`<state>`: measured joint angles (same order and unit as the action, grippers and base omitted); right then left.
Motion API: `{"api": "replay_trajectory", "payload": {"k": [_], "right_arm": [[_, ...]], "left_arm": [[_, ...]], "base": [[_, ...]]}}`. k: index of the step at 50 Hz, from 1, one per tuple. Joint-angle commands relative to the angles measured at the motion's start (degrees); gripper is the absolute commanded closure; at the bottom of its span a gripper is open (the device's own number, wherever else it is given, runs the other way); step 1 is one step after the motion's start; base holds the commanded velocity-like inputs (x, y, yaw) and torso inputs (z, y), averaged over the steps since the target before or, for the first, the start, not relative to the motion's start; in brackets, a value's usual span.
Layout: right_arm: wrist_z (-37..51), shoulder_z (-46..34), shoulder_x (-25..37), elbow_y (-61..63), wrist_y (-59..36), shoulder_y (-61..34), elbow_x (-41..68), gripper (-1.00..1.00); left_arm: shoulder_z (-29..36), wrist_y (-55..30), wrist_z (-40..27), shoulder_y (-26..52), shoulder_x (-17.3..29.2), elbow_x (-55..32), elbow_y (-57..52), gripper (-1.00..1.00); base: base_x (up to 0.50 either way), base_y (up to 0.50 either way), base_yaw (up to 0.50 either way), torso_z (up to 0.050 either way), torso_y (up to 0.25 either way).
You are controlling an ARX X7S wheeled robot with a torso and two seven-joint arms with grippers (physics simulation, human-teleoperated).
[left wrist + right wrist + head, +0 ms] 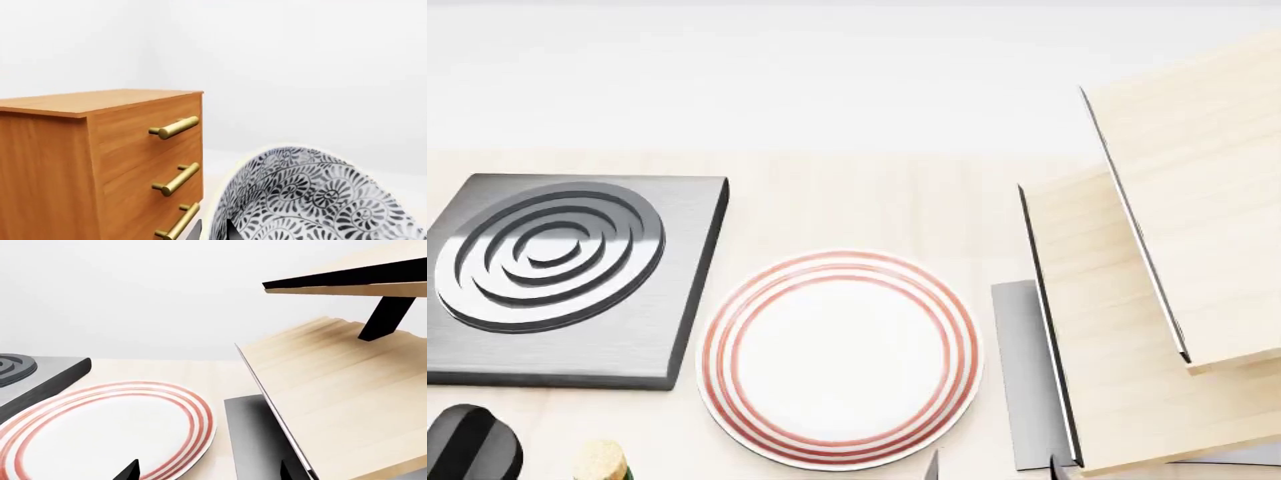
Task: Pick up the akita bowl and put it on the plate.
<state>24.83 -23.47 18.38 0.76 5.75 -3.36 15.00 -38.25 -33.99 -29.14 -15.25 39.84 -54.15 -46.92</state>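
Observation:
In the left wrist view the akita bowl (313,195), white with a dense grey-black floral pattern, is tipped on edge and fills the lower corner. My left gripper (212,232) is shut on its pale rim, one dark fingertip on each side. The head view shows neither that gripper nor the bowl. The plate (841,360), white with thin red rings, lies flat on the pale table at the front centre, seen also as the plate (100,430) in the right wrist view. My right gripper (208,472) is open and holds nothing, low between the plate's edge and a grey slab.
A dark grey square stove burner (554,275) sits left of the plate. A pale wooden shelf rack (1148,300) on a grey base (1021,370) stands to the right. A wooden drawer cabinet (100,165) with gold handles is beside the bowl. A dark rounded object (467,445) lies at the front left.

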Motion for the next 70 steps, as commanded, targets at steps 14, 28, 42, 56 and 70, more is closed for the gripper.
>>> {"api": "replay_trajectory", "payload": {"k": [14,28,42,56,70], "right_arm": [[0.1,-0.4,0.0,-0.6,0.2,-0.3,0.2,-1.0],[-0.2,-0.7,-0.3,-1.9,0.6,-0.6,0.5,-1.0],[-0.3,-1.0,-0.2,-2.4,0.8,-0.8,0.5,-1.0],[-0.2,-1.0,-0.1,-2.6,1.1,-0.8,0.8,-1.0],[-0.2,-1.3,-0.2,-3.2,1.2,-1.0,0.8,-1.0]], "left_arm": [[5.7,-2.3,-3.2,10.7,3.7,-4.3,5.8,1.0],[8.4,-1.4,-3.3,17.2,2.6,-6.8,10.8,1.0],[7.3,0.9,-3.3,21.7,-0.3,-12.7,12.6,1.0],[9.7,1.0,-1.8,26.2,-2.8,-19.2,16.8,1.0],[8.7,2.1,-2.4,27.7,-5.2,-23.2,20.1,1.0]], "base": [[0.0,0.0,0.0,0.0,0.001],[0.0,0.0,0.0,0.0,0.0],[0.0,0.0,0.0,0.0,0.001],[0.0,0.0,0.0,0.0,0.0],[0.0,0.0,0.0,0.0,0.001]]}}
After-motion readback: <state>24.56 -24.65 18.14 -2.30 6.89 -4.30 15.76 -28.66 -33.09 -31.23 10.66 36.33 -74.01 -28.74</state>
